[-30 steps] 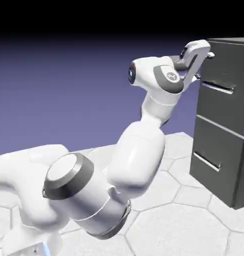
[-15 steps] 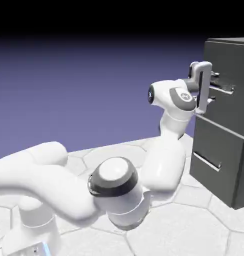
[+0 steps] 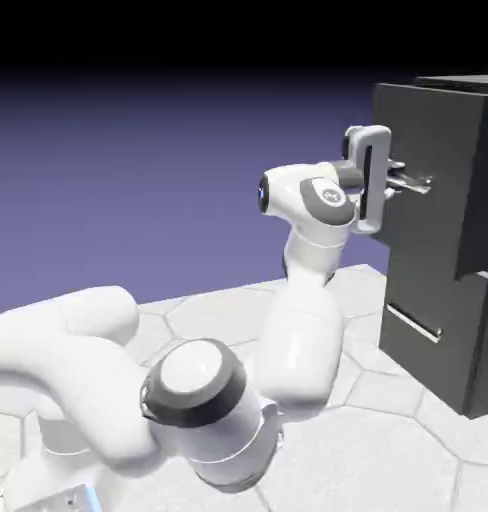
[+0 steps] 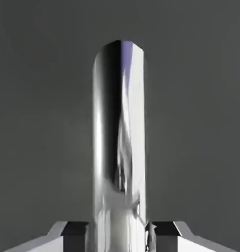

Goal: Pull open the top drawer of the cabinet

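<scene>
You are dealing with a rigid, boxy cabinet standing at the right of the scene, and its top drawer is a stiff dark grey front that should slide straight out on its runners rather than flex or tip. It looks fairly heavy, so expect steady resistance. The only sensible hold is the thin silver bar handle; it is polished and probably slippery, so grip it near its middle and pull squarely away from the cabinet face.

Your gripper has its jaws clamped on that handle: in the hand view the bar runs up between the two grey fingertips, filling the gap.

Compared with a second ago, the hand has dropped from the cabinet's top edge to handle height, the jaws have gone from wide apart to closed on the bar, and the top drawer now juts out to the left, proud of the lower drawer, which stays flush.
</scene>
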